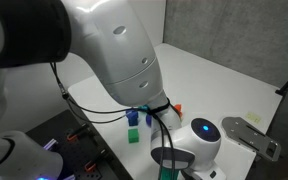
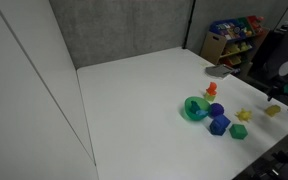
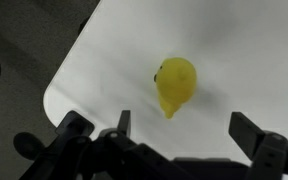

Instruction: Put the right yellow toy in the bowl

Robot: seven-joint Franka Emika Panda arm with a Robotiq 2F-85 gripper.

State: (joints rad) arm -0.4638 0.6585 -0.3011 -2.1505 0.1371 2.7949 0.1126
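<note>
**Wrist view.** The hand (image 3: 184,124) is open. Its two fingers (image 3: 123,122) stand well apart at the lower border and hold nothing. The right yellow toy (image 3: 175,83) lies on the table (image 3: 244,40) straight ahead of the gap between them, and neither finger touches it. From this angle the toy is drop-shaped. Its long axis runs almost directly away from the hand, with the narrow tip toward the hand and the broad end away from it. The closing line of the fingers therefore crosses that axis nearly at a right angle. The toy lies a little way in from a rounded corner of the table.

**Exterior view.** The same toy (image 2: 273,110) is the outermost of the group and the one nearest the table edge. A second yellow toy (image 2: 245,115), a green cube (image 2: 238,131) and the blue toys (image 2: 220,125) lie between it and the bowl (image 2: 189,108). The bowl stands further in toward the table's middle, with a red-and-orange toy (image 2: 212,90) near it. The hand can be made out at the right edge of this view.

**Judgement.** The grasp seems to need only a straight advance onto the toy, with little or no turning of the wrist. The carry to the bowl would then pass over the other toys.
</note>
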